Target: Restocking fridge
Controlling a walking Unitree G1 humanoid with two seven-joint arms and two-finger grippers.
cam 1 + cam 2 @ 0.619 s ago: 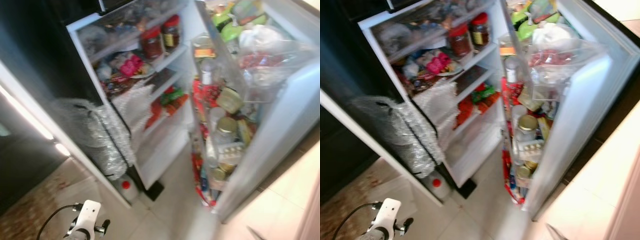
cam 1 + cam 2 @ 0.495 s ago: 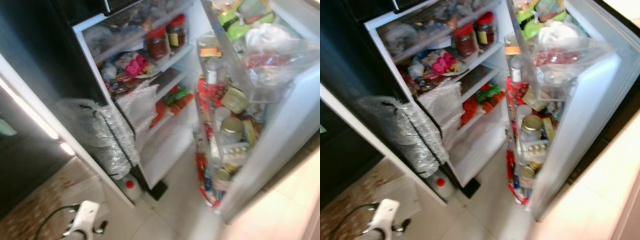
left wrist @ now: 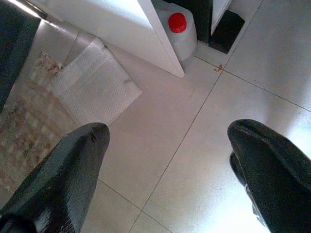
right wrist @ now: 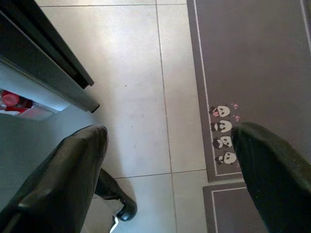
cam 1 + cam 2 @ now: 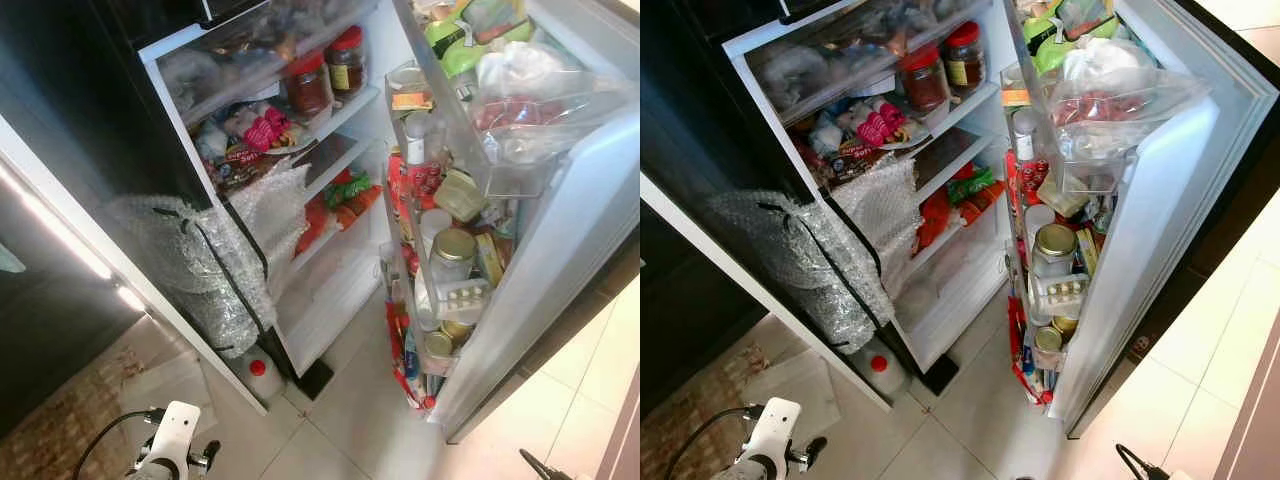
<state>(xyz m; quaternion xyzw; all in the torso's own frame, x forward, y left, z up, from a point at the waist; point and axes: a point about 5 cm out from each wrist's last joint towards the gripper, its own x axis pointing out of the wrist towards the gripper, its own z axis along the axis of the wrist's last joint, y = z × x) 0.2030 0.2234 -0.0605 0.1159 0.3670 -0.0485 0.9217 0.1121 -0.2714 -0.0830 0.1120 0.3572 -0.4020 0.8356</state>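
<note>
Pincers idle, both spread open and empty.

Left pincer [image 3: 165, 160] and right pincer [image 4: 167, 165] hang over floor tiles (nothing to stock yet); the fridge [image 5: 330, 290] stands open ahead, door shelves [image 5: 455, 300] crammed.

The tiled floor [image 3: 194, 160] carries a red-capped white jug [image 3: 179, 30], a bubble-wrap sheet [image 3: 95, 82] and a grey panda mat [image 4: 252, 53].

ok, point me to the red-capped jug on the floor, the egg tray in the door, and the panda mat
red-capped jug [image 3: 178, 22]: left wrist view, on the red cap.
egg tray [image 5: 1064, 291]: right eye view, on the eggs' tops.
panda mat [image 4: 252, 53]: right wrist view, on the plain grey area.
</note>
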